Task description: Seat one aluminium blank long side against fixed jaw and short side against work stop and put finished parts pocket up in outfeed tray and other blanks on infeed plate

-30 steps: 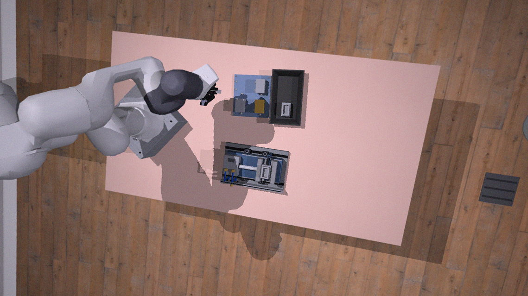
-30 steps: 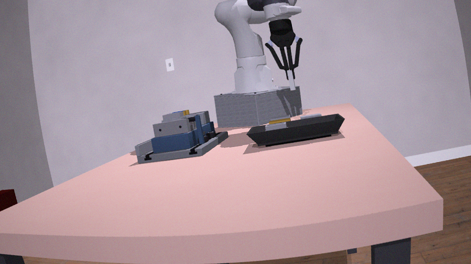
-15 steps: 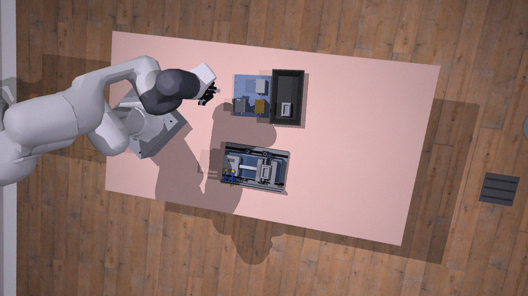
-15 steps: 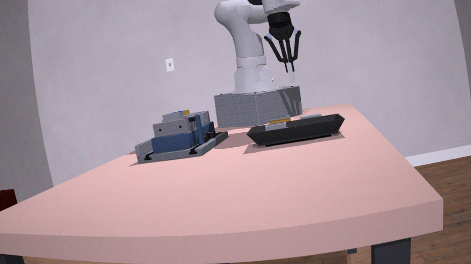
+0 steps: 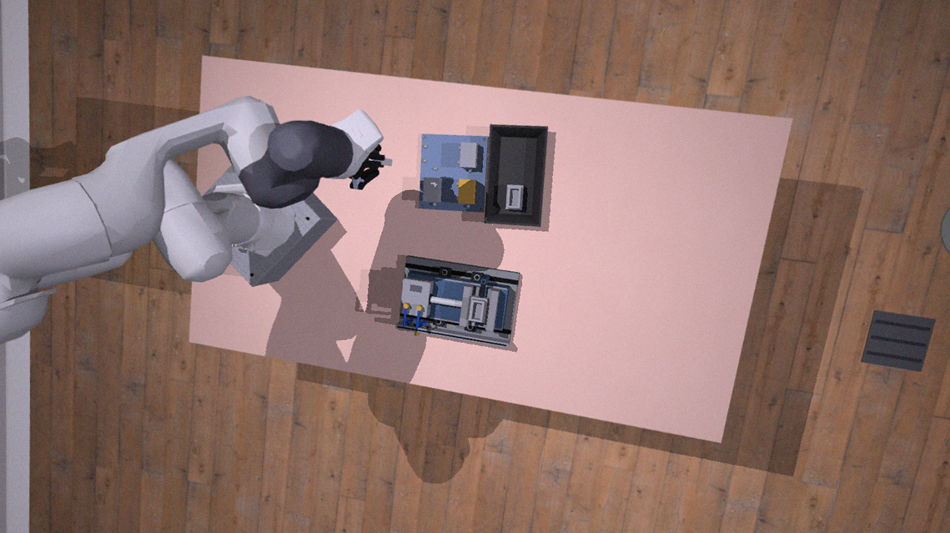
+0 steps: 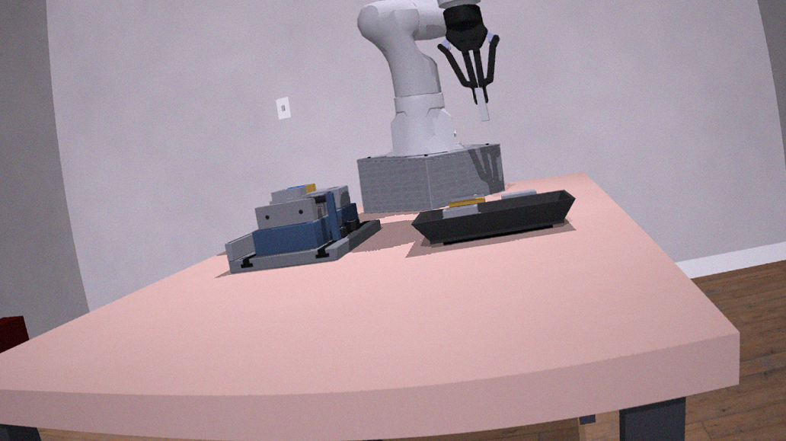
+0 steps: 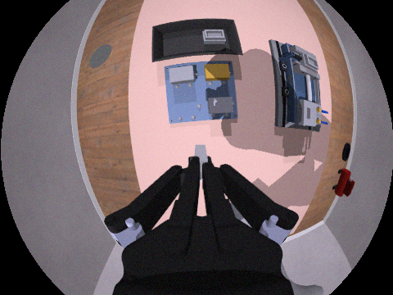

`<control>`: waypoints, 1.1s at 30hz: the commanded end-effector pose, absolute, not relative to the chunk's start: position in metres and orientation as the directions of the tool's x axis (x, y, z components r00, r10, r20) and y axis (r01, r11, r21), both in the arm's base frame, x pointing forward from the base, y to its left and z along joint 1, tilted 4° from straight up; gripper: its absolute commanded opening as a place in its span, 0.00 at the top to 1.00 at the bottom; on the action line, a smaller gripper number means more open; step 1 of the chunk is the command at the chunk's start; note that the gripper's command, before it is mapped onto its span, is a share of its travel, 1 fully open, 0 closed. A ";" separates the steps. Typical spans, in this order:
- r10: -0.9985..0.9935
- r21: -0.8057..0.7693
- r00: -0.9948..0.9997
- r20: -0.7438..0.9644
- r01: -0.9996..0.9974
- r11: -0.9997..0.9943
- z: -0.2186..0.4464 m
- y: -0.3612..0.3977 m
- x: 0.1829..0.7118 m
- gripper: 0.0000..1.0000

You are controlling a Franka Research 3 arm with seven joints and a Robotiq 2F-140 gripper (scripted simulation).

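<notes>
- aluminium blank (image 5: 468, 153) flat on the blue infeed plate (image 5: 431, 150), beside a second grey blank (image 5: 433, 190) and a brass blank (image 5: 467, 189).
- one finished part (image 5: 514, 198) flat in the black outfeed tray (image 5: 517, 131), just beside the plate.
- another finished part (image 5: 478, 310) in the vise (image 5: 514, 300), nearer on the pink surface (image 5: 650, 253).
- end effector (image 6: 480, 98) high above the surface, well apart from everything, fingers together on nothing.

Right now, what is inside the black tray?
The black tray holds one grey part, pocket up, flat near one end. Its remaining floor shows bare from above; the side view hides it behind the wall.
</notes>
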State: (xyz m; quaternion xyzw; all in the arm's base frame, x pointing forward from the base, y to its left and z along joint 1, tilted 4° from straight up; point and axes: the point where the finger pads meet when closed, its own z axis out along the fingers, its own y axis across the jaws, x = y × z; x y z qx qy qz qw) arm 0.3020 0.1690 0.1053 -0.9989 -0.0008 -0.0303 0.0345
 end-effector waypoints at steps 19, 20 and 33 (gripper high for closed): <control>-0.005 -0.069 0.999 0.034 -0.002 -0.998 0.124 0.177 0.378 1.00; -0.005 -0.069 0.999 0.035 -0.002 -0.998 0.125 0.178 0.391 1.00; -0.001 -0.056 0.999 0.046 0.002 -0.998 0.121 0.177 0.458 1.00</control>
